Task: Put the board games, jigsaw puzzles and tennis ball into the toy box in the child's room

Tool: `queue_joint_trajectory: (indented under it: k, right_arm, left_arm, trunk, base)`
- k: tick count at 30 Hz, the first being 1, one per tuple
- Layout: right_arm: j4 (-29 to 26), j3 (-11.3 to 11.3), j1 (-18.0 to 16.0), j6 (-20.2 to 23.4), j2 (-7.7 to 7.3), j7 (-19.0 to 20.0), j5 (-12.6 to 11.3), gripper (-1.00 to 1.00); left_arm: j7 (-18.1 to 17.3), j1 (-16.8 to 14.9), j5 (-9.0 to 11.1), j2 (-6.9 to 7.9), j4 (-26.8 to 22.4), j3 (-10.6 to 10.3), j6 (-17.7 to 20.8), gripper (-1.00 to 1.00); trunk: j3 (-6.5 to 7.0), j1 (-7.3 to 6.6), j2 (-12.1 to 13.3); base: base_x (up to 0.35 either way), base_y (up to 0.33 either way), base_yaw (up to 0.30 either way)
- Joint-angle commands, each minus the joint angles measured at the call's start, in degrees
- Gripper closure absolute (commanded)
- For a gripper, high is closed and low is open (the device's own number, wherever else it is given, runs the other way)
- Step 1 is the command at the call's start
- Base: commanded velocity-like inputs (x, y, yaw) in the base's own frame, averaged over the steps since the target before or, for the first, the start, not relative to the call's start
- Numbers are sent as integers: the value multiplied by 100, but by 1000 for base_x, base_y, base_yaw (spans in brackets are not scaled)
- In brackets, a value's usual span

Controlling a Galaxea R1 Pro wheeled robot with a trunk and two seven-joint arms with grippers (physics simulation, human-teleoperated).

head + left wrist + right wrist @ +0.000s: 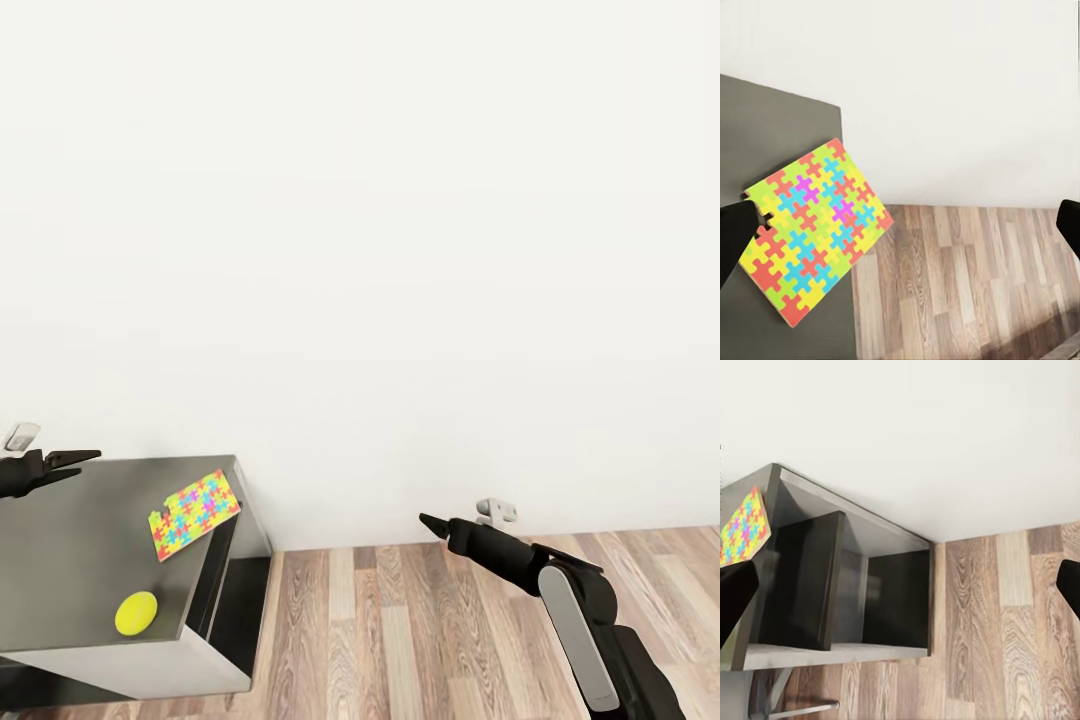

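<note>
The jigsaw puzzle (pixel 194 514) lies flat, its long axis diagonal across the table (pixel 60 560) edge, near the tennis ball (pixel 136 612). The left gripper (pixel 78 464) and right gripper (pixel 432 522) are both open and hold nothing.

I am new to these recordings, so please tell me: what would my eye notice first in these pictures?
The brightly coloured jigsaw puzzle stands out first, lying on the dark grey table with one corner over the table's edge. Nearer the camera, a yellow-green tennis ball rests on the same tabletop. Behind is a plain white wall; the right gripper hangs over wooden floor.
</note>
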Motion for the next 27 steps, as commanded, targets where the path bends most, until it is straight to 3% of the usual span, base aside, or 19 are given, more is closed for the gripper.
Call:
queue_joint_trajectory:
  k: [1,27]
  right_arm:
    - [-4,-9,-5,29,1,42,31,-100]
    - [-4,-10,-5,26,1,42,26,-100]
  left_arm:
    - [-12,-6,27,2,3,-9,60,-100]
    - [4,-6,27,-16,3,-9,60,-100]
  trunk:
    - [-1,4,-11]
    - [247,4,-11]
  base:
    - [0,0,0]
    - [0,0,0]
